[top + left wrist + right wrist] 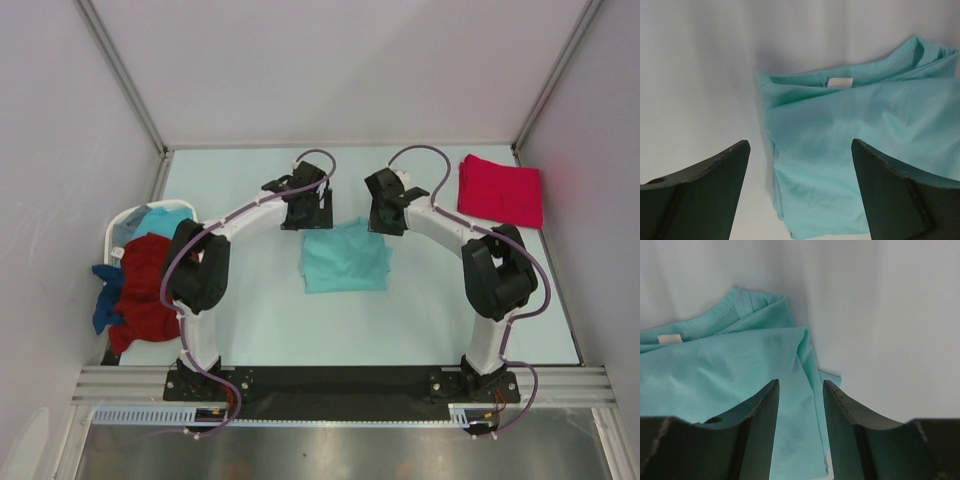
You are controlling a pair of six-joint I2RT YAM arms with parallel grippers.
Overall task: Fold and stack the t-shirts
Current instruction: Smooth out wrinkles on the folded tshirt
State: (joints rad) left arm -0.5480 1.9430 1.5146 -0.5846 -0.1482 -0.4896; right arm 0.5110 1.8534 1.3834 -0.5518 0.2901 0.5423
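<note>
Holds left gripper (800, 142) wide open and empty above the far left corner of a light teal, roughly folded cloth t-shirt (345, 260). Shows, far left, a white plastic laundry basket (115, 235) at the pale table (250, 320) edge, with a light blue t-shirt (165, 220), dark red t-shirt (145, 290) and blue t-shirt (105, 308) spilling over it. Has the teal shirt lying flat at table centre, small white neck label (840, 82) near its far edge. Poises right gripper (801, 385) over the shirt's far right corner, jaws narrowly parted, nothing between. Shows a bright pinkish-red folded t-shirt (500, 190) far right, well apart.
</note>
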